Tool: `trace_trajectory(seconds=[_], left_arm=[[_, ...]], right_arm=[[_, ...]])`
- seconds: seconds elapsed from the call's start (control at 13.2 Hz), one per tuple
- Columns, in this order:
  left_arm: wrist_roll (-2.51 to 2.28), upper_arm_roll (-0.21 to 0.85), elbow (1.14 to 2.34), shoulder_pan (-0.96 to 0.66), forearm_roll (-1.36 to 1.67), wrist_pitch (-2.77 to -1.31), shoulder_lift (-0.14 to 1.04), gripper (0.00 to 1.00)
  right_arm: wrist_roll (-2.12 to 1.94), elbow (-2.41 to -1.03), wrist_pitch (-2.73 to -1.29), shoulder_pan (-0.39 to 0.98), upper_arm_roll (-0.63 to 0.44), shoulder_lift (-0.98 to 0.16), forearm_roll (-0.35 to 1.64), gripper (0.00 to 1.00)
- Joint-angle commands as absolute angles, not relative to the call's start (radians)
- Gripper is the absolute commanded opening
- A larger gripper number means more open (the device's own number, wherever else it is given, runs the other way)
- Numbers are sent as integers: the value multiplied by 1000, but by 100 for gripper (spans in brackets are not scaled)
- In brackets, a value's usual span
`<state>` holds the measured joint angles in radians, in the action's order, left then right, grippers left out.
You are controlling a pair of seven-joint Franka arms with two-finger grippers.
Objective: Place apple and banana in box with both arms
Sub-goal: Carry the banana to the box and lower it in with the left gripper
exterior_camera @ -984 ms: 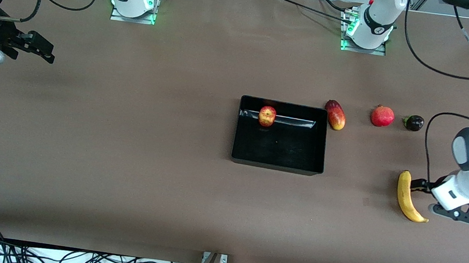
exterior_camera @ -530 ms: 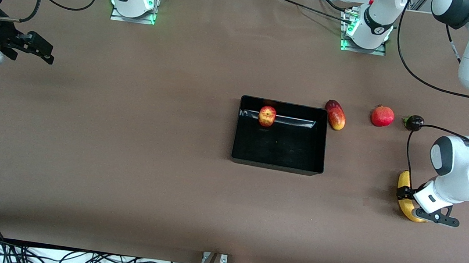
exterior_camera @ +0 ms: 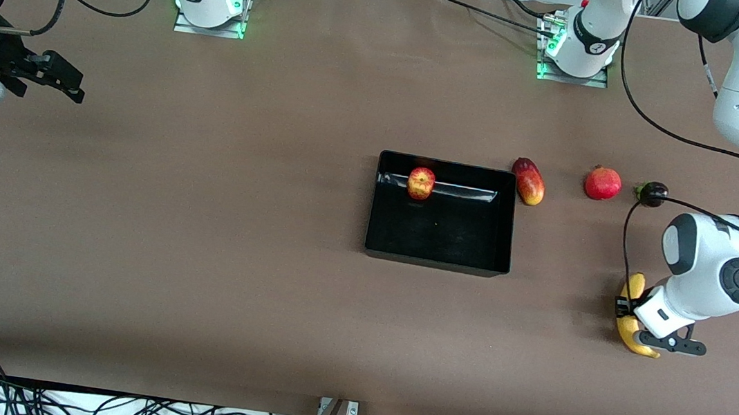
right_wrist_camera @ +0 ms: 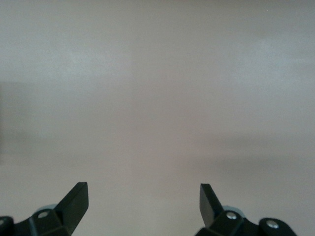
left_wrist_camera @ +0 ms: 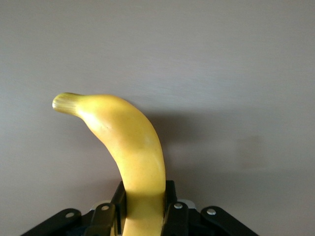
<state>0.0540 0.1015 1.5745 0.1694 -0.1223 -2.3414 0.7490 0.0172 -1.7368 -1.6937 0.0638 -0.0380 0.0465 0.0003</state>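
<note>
Left gripper (exterior_camera: 628,309) low at the left arm's end of the table (exterior_camera: 197,250), fingers (left_wrist_camera: 173,216) clamped on either side of the banana (exterior_camera: 631,321) near its middle. Banana on or just above the table, its stem end (left_wrist_camera: 66,102) projecting past the fingertips; nearer to the front camera than the box (exterior_camera: 442,214) and well apart from it. Apple (exterior_camera: 421,183) inside the box, against the wall toward the robot bases. Mango (exterior_camera: 529,181) just beside the box; red round fruit (exterior_camera: 602,183) and small dark fruit (exterior_camera: 652,194) in line with it toward the left arm's end. Right gripper (exterior_camera: 61,78) waiting over the right arm's end of the table, fingers (right_wrist_camera: 75,200) spread wide and holding nothing.
</note>
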Motion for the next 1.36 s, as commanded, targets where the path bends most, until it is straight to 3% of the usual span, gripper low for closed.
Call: trace_trajectory(seconds=[0.0,0.3,0.45,0.68,0.83,1.06,1.29], left_arm=[[-69,190,1605,152,-158,-2167,632,0],[-325,360,1470,97,-158,-1802,571,0],[-386,400,1440,42,-150,-1749,565,0],[-417,452,1451,-1,-141,-1769,558,0],[-455,468,1463,-32,-137,-1851,589,0],[-540,469,1581,-60,-153,-2036,598,0],[-610,474,1629,-72,-228,-2109,621,0]], right_arm=[[20,-1718,-1690,57,-28,41,-2,100],[20,-1718,-1690,57,-28,41,-2,100],[20,-1718,-1690,57,-28,41,-2,100],[20,-1718,-1690,57,-28,41,-2,100],[20,-1718,-1690,57,-28,41,-2,100],[20,-1718,-1690,57,-28,41,-2,100],[20,-1718,-1690,57,-28,41,-2,100]])
